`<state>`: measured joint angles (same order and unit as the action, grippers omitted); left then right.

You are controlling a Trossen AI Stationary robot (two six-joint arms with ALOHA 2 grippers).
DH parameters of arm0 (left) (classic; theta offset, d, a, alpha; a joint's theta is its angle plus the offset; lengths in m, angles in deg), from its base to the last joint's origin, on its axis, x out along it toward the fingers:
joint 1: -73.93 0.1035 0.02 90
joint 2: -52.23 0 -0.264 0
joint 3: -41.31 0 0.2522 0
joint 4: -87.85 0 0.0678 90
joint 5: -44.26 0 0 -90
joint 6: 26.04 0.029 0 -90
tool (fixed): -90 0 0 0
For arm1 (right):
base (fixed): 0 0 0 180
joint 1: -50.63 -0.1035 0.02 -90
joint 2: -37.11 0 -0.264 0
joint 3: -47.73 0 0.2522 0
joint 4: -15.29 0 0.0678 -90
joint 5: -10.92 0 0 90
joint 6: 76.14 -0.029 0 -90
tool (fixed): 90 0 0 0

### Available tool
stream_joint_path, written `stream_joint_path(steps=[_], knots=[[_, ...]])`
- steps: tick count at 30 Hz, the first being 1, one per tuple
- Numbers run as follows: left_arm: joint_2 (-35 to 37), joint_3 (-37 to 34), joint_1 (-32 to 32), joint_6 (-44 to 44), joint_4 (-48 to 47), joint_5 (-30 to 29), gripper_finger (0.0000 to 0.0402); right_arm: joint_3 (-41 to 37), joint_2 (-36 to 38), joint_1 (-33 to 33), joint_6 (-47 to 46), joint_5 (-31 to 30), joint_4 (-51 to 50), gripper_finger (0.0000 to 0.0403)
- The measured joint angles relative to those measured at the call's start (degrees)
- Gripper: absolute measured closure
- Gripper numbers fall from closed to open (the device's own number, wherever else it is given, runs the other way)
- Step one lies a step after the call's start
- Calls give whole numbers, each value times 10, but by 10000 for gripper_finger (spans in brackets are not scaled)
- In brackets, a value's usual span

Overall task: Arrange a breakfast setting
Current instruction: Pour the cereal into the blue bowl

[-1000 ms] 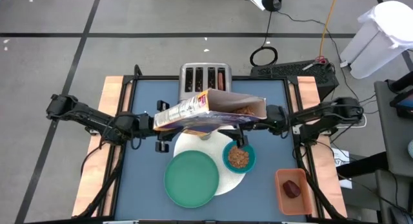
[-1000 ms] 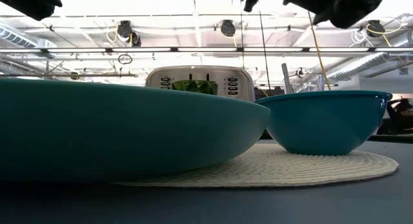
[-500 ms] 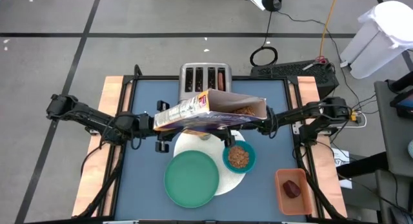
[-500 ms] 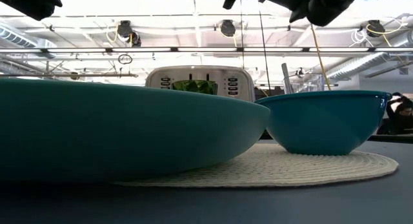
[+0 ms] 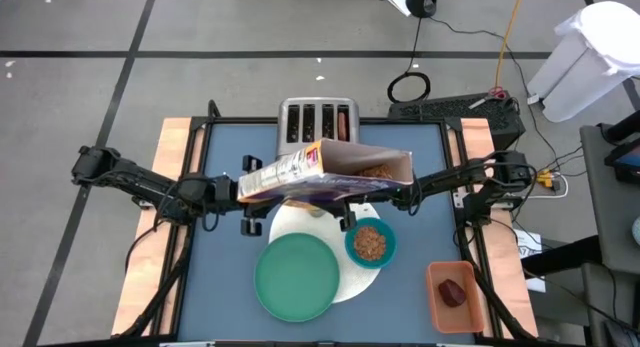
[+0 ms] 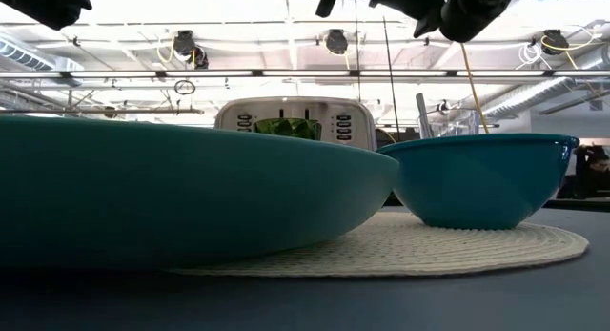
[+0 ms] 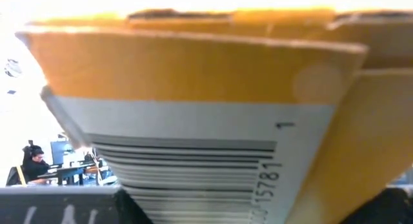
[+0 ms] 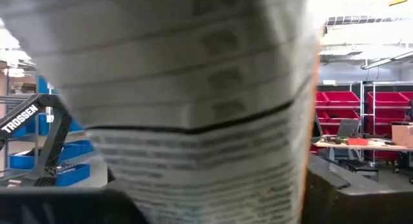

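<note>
A purple cereal box (image 5: 325,172) hangs lengthwise over the table's middle, its open end toward the right with cereal showing inside. My left gripper (image 5: 243,195) is shut on its barcode end. My right gripper (image 5: 349,215) reaches in under the open half, and the box fills the gap between its fingers. Below, a green plate (image 5: 297,277) and a teal bowl (image 5: 370,244) of cereal rest on the large white round disc (image 5: 362,280). A dark red fruit (image 5: 453,291) lies in an orange tray. My left gripper pinches the box's bottom end, at the barcode panel (image 7: 193,166), between its two fingers. It comes from the table's left, slanting upward. The box is lifted clear above the disc, its open end toward the right. My right gripper has the box's printed side panel (image 8: 193,153) between its two fingers (image 8: 348,192), which meet the box on both sides. It comes from the table's right, slanting upward, along the box. In the high view the box hides most of the contact.
A silver four-slot toaster (image 5: 318,122) stands at the far middle of the table, just beyond the box. The orange tray (image 5: 438,307) sits at the near right corner. In the low view the plate (image 6: 172,188) and bowl (image 6: 481,178) fill the foreground.
My right gripper has gone toward the table's left, farther in under the box and toward my left gripper. The box has stayed where it was.
</note>
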<state>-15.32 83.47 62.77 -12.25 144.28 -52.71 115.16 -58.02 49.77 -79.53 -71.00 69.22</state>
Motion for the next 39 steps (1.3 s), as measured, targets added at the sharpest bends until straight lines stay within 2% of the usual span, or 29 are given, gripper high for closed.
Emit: stream_joint_path(steps=[5,9,28,36,39], knots=[[0,0,0,-3,-2,-2,227,0,0,0,2,-2,0,249],[0,0,0,-6,-3,-2,227,0,0,0,2,-2,-1,265],[0,0,-1,-8,-11,-17,226,0,2,0,0,-2,-7,265],[0,0,-1,-15,-26,-28,225,0,28,4,-1,-1,-59,265],[-1,0,0,-26,-35,-38,208,0,39,7,-1,-2,-84,265]])
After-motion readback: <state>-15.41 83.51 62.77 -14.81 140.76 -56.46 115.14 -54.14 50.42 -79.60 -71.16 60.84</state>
